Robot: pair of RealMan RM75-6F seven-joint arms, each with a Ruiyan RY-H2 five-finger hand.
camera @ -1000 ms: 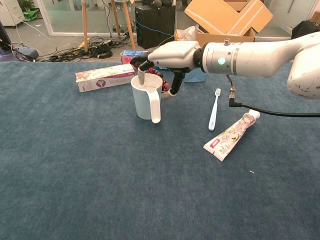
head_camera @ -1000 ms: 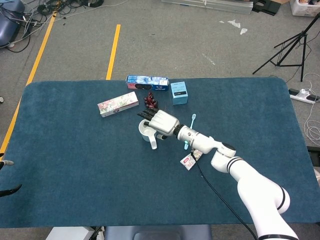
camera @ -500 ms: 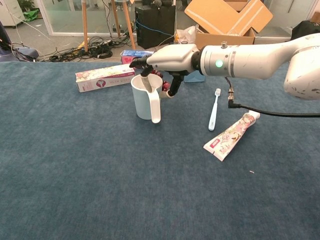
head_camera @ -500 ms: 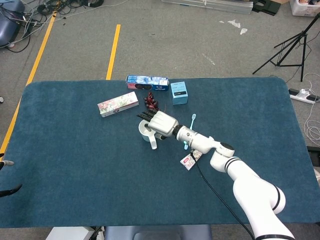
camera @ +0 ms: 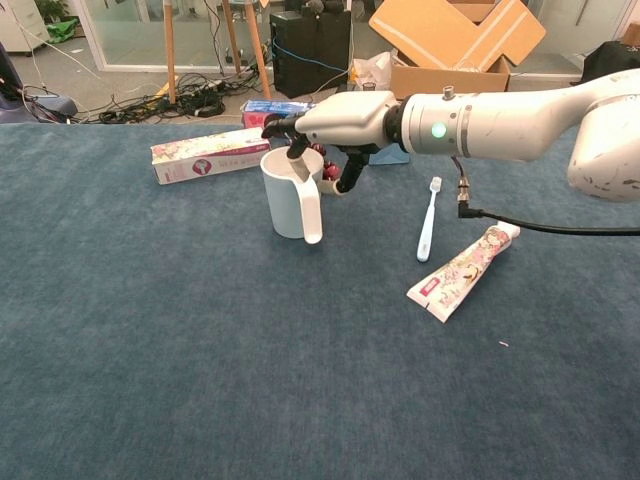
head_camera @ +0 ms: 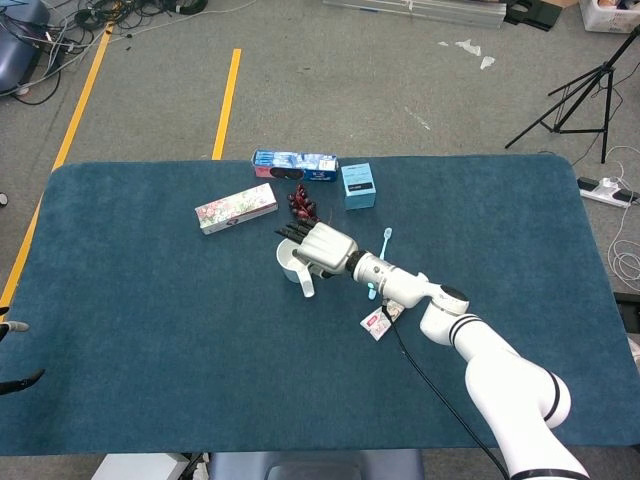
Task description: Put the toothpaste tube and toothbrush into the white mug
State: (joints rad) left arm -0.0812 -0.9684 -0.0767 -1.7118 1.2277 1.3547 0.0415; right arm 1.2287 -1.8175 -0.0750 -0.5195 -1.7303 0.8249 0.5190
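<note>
The white mug (head_camera: 290,265) (camera: 285,200) stands upright mid-table, handle toward me. My right hand (head_camera: 322,245) (camera: 335,115) reaches over its far rim: one finger dips inside against the wall while the thumb comes down outside, pinching the rim. The light-blue toothbrush (head_camera: 387,236) (camera: 428,220) lies flat to the right of the mug, partly under my forearm in the head view. The toothpaste tube (head_camera: 378,322) (camera: 462,270) lies nearer me, right of the brush. Only dark slivers at the head view's left edge hint at my left hand (head_camera: 18,381).
A floral carton (head_camera: 236,208) (camera: 208,155) lies behind-left of the mug. A blue box (head_camera: 295,164) and a light-blue box (head_camera: 358,185) sit at the back. A dark red cluster (head_camera: 300,203) rests just behind the mug. A black cable (camera: 540,228) hangs from my right arm.
The finger inside the mug has shifted slightly right, toward the thumb. The mug has hardly moved. Brush and tube have not moved.
</note>
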